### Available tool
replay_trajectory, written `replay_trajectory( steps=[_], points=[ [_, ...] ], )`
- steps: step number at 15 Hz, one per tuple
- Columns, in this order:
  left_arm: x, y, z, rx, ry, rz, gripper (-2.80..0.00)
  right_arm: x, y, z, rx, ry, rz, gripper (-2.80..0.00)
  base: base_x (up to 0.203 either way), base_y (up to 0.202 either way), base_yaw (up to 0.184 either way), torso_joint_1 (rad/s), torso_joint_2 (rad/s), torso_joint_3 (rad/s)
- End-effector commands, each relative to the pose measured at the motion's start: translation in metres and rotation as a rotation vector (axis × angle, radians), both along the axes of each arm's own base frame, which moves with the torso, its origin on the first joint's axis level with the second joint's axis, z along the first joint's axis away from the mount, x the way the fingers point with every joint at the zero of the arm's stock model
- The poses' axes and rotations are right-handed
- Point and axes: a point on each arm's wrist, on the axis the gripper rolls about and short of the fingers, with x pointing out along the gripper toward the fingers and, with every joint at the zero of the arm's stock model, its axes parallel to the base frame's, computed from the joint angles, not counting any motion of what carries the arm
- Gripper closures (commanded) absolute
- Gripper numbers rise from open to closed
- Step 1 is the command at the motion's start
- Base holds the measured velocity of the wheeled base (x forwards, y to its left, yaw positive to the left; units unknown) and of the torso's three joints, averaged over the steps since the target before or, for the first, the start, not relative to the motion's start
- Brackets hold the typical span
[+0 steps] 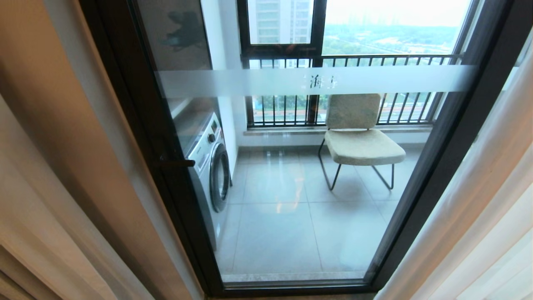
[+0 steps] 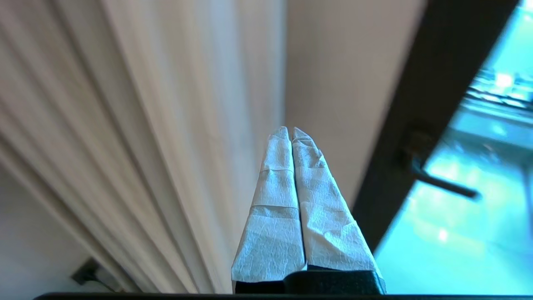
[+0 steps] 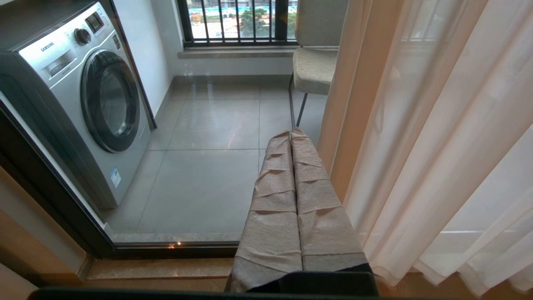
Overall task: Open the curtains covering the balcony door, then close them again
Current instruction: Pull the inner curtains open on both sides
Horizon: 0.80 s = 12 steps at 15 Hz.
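Note:
The balcony door stands uncovered in the middle of the head view, its glass in a dark frame with a frosted band across it. The curtains hang gathered on both sides: beige folds on the left, white sheer on the right. Neither gripper shows in the head view. My left gripper is shut with nothing between its taped fingers, pointing between the curtain pleats and the door's dark frame. My right gripper is also shut and empty, low beside the sheer curtain.
A door handle sticks out from the left frame. Behind the glass, a washing machine stands on the left and a padded chair near the barred railing. The door's bottom track runs along a stone sill.

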Motion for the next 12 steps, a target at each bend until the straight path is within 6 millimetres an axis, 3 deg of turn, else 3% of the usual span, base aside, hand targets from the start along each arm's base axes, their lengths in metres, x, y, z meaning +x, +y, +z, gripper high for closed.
replay_trajectory(
  steps=[1, 5, 8, 10, 12],
  points=[
    [-0.012, -0.019, -0.01, 0.011, -0.018, -0.085, 0.0, 0.0, 0.0, 0.0, 0.0, 0.0, 0.0, 0.0, 0.0, 0.0, 0.0, 0.0, 0.0, 0.0],
    [-0.02, -0.037, -0.02, 0.018, -0.024, -0.238, 0.0, 0.0, 0.0, 0.0, 0.0, 0.0, 0.0, 0.0, 0.0, 0.0, 0.0, 0.0, 0.0, 0.0],
    [-0.022, -0.054, -0.037, 0.004, 0.007, -0.46, 0.0, 0.0, 0.0, 0.0, 0.0, 0.0, 0.0, 0.0, 0.0, 0.0, 0.0, 0.0, 0.0, 0.0],
    [-0.027, -0.063, -0.054, 0.005, 0.047, -0.549, 0.0, 0.0, 0.0, 0.0, 0.0, 0.0, 0.0, 0.0, 0.0, 0.0, 0.0, 0.0, 0.0, 0.0],
    [-0.04, -0.064, -0.084, 0.013, 0.094, -0.537, 0.0, 0.0, 0.0, 0.0, 0.0, -0.001, 0.0, 0.0, 0.0, 0.0, 0.0, 0.0, 0.0, 0.0]
  ],
)
